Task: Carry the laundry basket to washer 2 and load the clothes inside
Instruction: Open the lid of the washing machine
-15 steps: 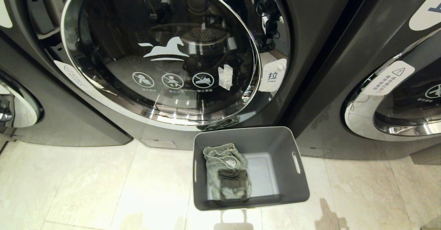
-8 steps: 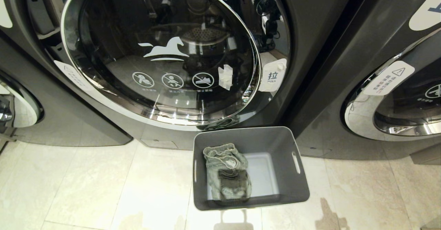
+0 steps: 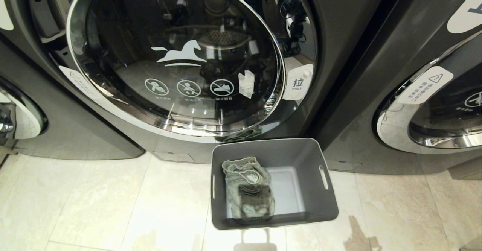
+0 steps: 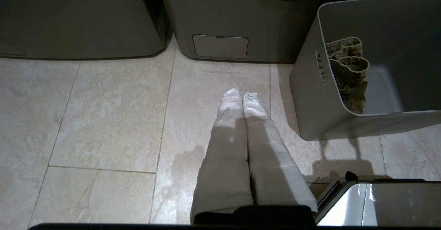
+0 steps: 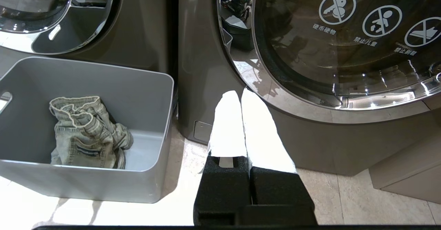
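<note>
The grey laundry basket [image 3: 290, 151] stands on the tiled floor, close against the foot of the middle washer [image 3: 339, 36], whose round glass door [image 3: 177, 55] is shut. I cannot read which washer is number 2. The clothes [image 3: 248, 190], a small pale denim garment, lie bunched against the basket's left wall. Neither gripper shows in the head view. My left gripper [image 4: 242, 93] is shut and empty above the tiles, left of the basket [image 4: 310, 95] and the clothes [image 4: 348, 68]. My right gripper [image 5: 241, 93] is shut and empty, right of the basket [image 5: 137, 95] and the clothes [image 5: 86, 130], before another washer's door rim.
More washers flank the middle one, on the left [image 3: 22, 111] and on the right [image 3: 433, 104], both with doors shut. A white pull label [image 3: 298, 82] sits at the middle door's right edge. A small service flap [image 4: 220, 46] is low on the washer front.
</note>
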Motion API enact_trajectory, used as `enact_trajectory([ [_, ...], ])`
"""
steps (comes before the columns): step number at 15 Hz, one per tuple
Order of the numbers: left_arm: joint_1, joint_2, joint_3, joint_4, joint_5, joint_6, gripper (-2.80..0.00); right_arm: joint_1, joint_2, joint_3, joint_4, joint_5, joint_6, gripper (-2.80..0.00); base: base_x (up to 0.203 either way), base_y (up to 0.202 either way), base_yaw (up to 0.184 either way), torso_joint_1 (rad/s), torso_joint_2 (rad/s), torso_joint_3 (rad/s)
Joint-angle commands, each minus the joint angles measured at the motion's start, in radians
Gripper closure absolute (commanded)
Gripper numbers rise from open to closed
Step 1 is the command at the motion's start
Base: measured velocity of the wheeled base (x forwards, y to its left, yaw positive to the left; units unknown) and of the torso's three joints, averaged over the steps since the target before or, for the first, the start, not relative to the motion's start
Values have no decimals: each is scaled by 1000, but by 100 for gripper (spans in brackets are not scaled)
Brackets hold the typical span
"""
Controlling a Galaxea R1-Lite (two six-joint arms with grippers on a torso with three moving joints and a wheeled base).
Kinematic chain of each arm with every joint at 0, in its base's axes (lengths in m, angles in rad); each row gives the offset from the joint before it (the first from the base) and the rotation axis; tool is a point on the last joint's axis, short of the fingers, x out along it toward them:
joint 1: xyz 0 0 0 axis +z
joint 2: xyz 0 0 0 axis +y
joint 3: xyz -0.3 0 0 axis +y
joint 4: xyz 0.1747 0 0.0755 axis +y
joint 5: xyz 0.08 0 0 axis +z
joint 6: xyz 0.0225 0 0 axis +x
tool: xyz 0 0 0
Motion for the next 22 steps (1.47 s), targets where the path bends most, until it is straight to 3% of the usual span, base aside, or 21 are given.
enact_trajectory([
  [1,0,2,1,-1,0,0,0,0,3,40,-2,-1,-1,0,0,0,0,0,0,0],
  [8,0,2,3,-1,-3,5,0,0,3,40,-2,-1,-1,0,0,0,0,-1,2,12],
  [22,0,2,1,-1,-1,5,0,0,3,40,-2,-3,1,0,0,0,0,2,2,195],
])
